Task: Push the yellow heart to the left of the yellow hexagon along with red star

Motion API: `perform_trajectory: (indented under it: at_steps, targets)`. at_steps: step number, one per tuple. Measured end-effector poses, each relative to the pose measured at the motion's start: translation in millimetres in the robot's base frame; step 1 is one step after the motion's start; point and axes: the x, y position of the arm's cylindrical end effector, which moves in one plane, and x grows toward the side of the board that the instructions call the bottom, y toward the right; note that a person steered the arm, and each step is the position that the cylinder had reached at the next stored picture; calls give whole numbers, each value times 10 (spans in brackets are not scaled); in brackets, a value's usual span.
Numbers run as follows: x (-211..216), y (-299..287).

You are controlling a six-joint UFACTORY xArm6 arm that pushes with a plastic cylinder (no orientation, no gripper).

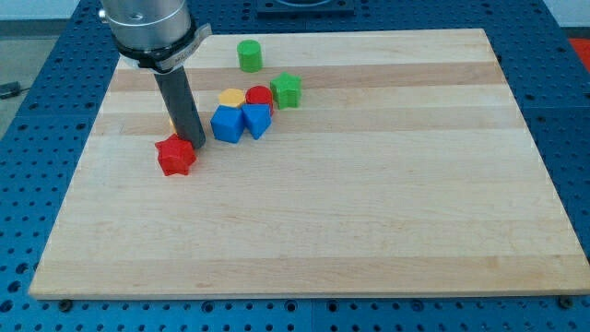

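Tip (198,146) touches red star (175,155) at its upper right, left of blue blocks (227,124). Yellow hexagon (231,98) behind them. Rod only; no pincer fitted.

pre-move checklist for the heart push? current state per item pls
1. My tip located: ok, at the red star's upper right edge, apparently touching.
2. Yellow heart located: cannot tell; only a sliver of orange-yellow shows behind the rod.
3. Yellow hexagon located: ok, at the cluster's top left, against the red cylinder.
4. Room on the view's left of the hexagon: ok, bare table there.
5. Cluster near the path: ok to note; two blue blocks sit just right of my tip.
6. Green blocks out of the way: ok.
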Motion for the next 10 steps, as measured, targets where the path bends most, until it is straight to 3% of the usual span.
perform_trajectory:
  at_steps: [2, 3, 4, 7, 10]
  targets:
    - [504, 197]
    - [668, -82]
    - [613, -448]
    - [495, -182]
    - [40, -375]
